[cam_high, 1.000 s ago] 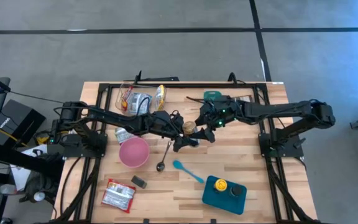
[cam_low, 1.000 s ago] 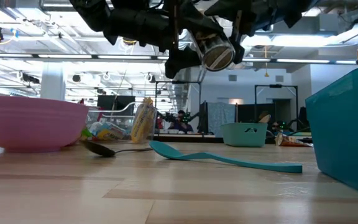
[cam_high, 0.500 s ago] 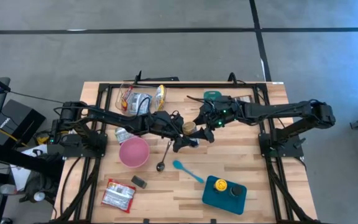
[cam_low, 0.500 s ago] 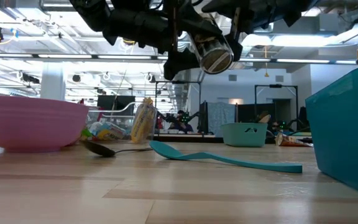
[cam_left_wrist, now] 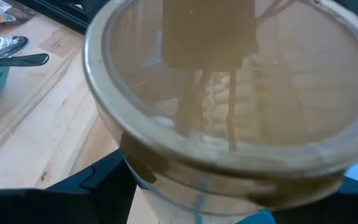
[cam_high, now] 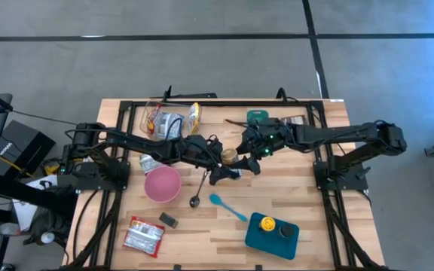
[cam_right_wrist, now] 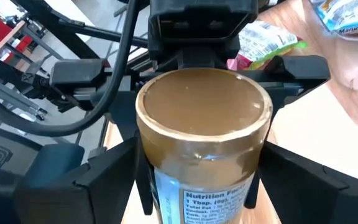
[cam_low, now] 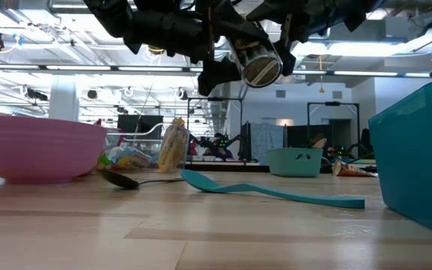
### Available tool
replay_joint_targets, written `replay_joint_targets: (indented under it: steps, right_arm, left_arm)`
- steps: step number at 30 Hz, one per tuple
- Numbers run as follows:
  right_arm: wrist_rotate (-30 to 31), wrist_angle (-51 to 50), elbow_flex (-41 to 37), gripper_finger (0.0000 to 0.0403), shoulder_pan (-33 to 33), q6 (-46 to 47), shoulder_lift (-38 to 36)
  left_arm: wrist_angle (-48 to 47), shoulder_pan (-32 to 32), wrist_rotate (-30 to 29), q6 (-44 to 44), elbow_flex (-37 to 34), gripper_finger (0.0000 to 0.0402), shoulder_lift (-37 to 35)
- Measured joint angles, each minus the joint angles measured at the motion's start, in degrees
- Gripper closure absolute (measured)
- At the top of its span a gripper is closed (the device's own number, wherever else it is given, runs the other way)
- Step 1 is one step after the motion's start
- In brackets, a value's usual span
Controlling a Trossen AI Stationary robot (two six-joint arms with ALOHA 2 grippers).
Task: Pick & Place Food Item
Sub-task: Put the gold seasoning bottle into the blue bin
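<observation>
**Held item.** Jar (cam_high: 230, 155), clear-walled with a tan lid and a printed nutrition label, lifted well above the bench near its middle. In the low view the jar (cam_low: 257, 61) hangs tilted, one round end turned toward the camera. The right wrist view shows the tan lid (cam_right_wrist: 204, 112) face-on; the left wrist view also looks onto the lid's top.

**Left gripper** (cam_high: 228, 164). Reaches in from the left edge of the bench to its centre; fingers clenched on the jar from either side.

**Right gripper** (cam_high: 253, 153). Reaches in from the right edge; fingers spread wide and flanking the lid end of the jar. Whether they touch it cannot be told.

**On the bench (cam_high: 307, 192).**
- Pink bowl (cam_high: 162, 184), left of centre, just beside the left arm.
- Metal spoon (cam_high: 199, 190), beside the bowl, toward the middle.
- Teal spatula (cam_high: 227, 206), between the spoon and the near right corner.
- Teal box (cam_high: 272, 235), near the front edge on the right, carrying a yellow lid (cam_high: 267, 223) and a dark lid (cam_high: 285, 231).
- Red and silver packet (cam_high: 144, 235), near the front left corner, with a small dark block (cam_high: 169, 219) beside it.
- Clear bin of snack packets (cam_high: 168, 119), at the back edge, left of centre.
- Small teal tub (cam_high: 257, 116), at the back edge, right of centre.
</observation>
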Motion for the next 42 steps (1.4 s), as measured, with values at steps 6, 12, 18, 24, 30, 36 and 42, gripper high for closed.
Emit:
replay_joint_targets:
  steps: [6, 12, 18, 24, 30, 36, 42]
  right_arm:
    - [0.0, 1.7, 0.0, 0.0091, -0.2, 0.1, 0.0]
    - [2.8, 0.4, 0.0, 0.0092, 0.4, 0.1, 0.5]
    - [3.2, 2.4, 0.1, 0.0092, 1.3, 0.6, 2.2]
    - [2.7, 3.4, 0.0, 0.0092, 1.5, 0.8, 3.7]
    - [2.8, 3.4, 0.0, 0.0092, 0.9, 0.6, 3.2]
    - [2.8, 2.9, 0.0, 0.0102, 0.6, 0.6, 2.6]
    - [2.8, 2.4, 0.0, 0.0131, 0.7, 0.6, 2.6]
  left_arm:
    - [0.2, 0.0, -0.3, -0.7, 0.0, 0.0120, 0.0]
    - [-0.4, 0.0, -0.4, -1.7, -0.1, 0.0120, 0.0]
    - [0.0, 0.0, -0.3, -2.0, -0.1, 0.0120, 0.0]
    - [-1.2, 0.0, 0.1, -2.0, -0.1, 0.0120, 0.0]
    - [-1.1, 0.0, 0.0, -2.0, -0.1, 0.0120, 0.0]
    - [-1.3, 0.0, -0.3, -2.0, 0.0, 0.0120, 0.0]
    - [-1.4, 0.0, -0.1, -2.1, 0.0, 0.0118, 0.0]
